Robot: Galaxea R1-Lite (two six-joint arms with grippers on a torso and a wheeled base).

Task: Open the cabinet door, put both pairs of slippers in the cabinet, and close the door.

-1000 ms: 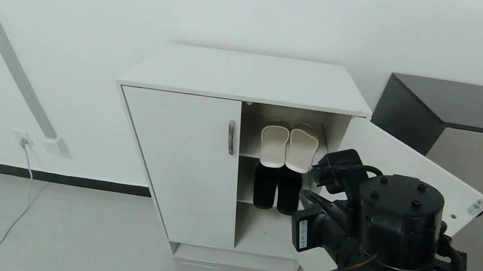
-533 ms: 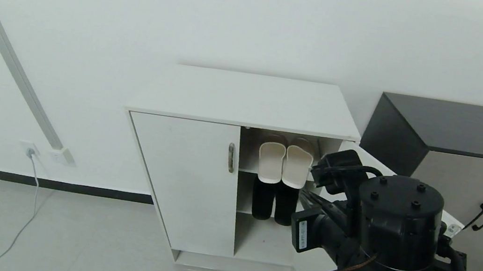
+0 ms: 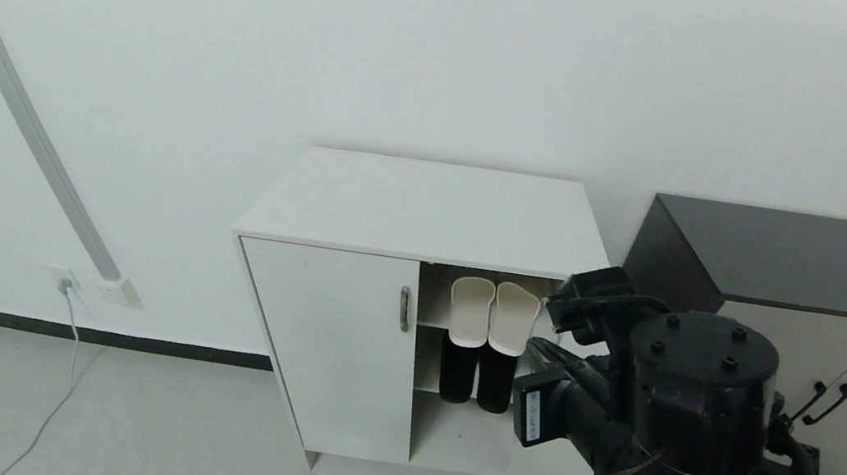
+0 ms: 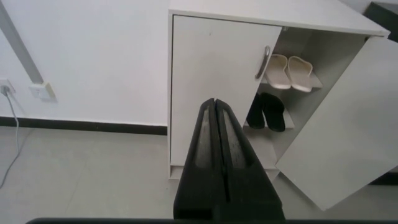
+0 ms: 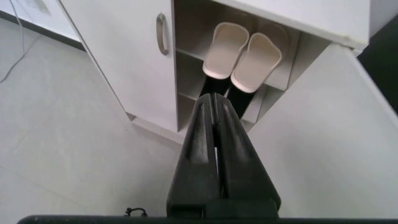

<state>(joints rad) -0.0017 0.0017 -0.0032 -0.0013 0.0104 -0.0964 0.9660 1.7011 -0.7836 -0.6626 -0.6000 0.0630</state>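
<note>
The white cabinet point(image 3: 427, 209) has its left door shut and its right door point(image 4: 348, 124) swung wide open. A pair of white slippers point(image 3: 493, 314) lies on the upper shelf. Directly below it, a pair of black slippers point(image 3: 477, 373) lies on the middle shelf. My right arm point(image 3: 692, 391) hangs in front of the open door. My right gripper point(image 5: 213, 102) is shut and empty, held in the air short of the shelves and apart from the slippers. My left gripper point(image 4: 214, 102) is also shut and empty, well back from the closed left door point(image 4: 214, 81).
A grey cabinet with a dark top point(image 3: 794, 256) stands right beside the white one, behind the open door. A wall socket with a cable point(image 3: 65, 282) sits low at the left. Bare floor point(image 3: 156, 432) spreads in front and to the left.
The whole head picture has shifted: the camera has drawn back, so the cabinet looks smaller and lower. Both pairs of slippers stay on their shelves. My right arm keeps its pose.
</note>
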